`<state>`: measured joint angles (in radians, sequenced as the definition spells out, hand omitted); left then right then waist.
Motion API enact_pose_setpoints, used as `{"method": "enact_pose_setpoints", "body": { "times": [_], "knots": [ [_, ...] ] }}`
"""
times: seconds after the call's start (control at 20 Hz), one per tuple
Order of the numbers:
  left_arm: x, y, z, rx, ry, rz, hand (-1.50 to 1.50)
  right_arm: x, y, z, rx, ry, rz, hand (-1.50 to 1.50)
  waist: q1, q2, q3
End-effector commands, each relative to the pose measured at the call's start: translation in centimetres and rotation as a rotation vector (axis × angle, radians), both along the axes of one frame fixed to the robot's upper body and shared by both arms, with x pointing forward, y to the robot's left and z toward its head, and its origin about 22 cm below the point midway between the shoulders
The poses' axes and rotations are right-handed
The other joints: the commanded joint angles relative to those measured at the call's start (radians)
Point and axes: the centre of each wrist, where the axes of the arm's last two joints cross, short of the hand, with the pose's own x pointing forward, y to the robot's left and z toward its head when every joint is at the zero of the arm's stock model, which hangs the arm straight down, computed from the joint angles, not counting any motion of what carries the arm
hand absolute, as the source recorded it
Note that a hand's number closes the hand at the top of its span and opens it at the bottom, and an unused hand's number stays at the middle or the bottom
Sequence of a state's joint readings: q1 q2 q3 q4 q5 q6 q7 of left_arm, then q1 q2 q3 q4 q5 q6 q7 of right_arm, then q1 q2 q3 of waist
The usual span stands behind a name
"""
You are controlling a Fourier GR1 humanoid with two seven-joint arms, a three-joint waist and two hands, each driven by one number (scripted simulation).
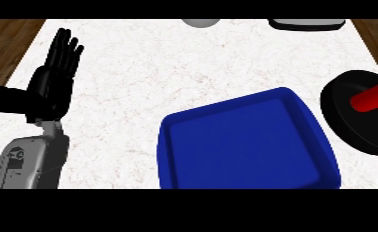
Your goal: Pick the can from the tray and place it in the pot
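Since we begin at the near edge, our left hand is what we meet first: it rests at the left of the view on its grey forearm, fingers straight and pointing up, holding nothing. Our right hand does not show at all, so we cannot tell whether its fingers are open or curled. Beside the forearm, toward the middle and right, lies the blue tray, and what we see of its floor holds no can. Just past the tray's right corner sits the black pot, cut off by the right edge, and inside it is a red cylinder that we take to be the can; part of it runs out of view, so we cannot say how it lies or whether anything grips it. From that we judge the carrying step to be done or nearly so, with the task at its close. If so, the next move calls only for our right hand to be free of the can and to draw clear of the pot's rim without tipping it. Farther off, across the white counter, a grey rounded object and a dark-rimmed white object sit at the far edge, too cropped to name.
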<state>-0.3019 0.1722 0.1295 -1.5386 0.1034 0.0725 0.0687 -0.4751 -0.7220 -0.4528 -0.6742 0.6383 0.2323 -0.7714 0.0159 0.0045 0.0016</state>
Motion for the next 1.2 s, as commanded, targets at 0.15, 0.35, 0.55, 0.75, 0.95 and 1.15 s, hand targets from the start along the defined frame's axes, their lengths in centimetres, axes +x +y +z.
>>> {"method": "enact_pose_setpoints", "body": {
  "times": [0.15,0.35,0.55,0.75,0.95,1.15],
  "knots": [
    [-0.3,-0.1,-0.6,0.002,0.004,0.014,0.00,-0.1,-1.4,1.4,0.299,-0.083,0.027,-1.50,-0.016,-0.004,-0.001],
    [-0.9,0.3,-0.6,0.000,-0.001,0.006,0.00,-0.3,-2.7,2.3,0.479,-0.102,-0.070,-1.50,-0.013,-0.004,-0.001],
    [0.9,-1.0,-0.5,0.006,0.000,0.008,0.00,-0.3,-4.0,4.1,0.578,-0.092,-0.109,-1.50,-0.008,0.000,0.000],
    [0.0,0.8,-1.2,0.003,-0.004,-0.003,0.00,-4.5,-7.4,3.8,0.640,-0.194,-0.138,-1.50,-0.001,0.005,0.002],
    [-0.6,0.1,-1.6,0.000,-0.015,-0.019,0.00,-6.3,-8.8,3.7,0.704,-0.206,-0.162,-1.50,0.008,0.008,0.004],
    [0.3,-0.9,-0.3,0.003,-0.020,-0.016,0.00,-7.0,-9.7,5.6,0.692,-0.229,-0.177,-1.50,0.013,0.013,0.006]
  ]
}}
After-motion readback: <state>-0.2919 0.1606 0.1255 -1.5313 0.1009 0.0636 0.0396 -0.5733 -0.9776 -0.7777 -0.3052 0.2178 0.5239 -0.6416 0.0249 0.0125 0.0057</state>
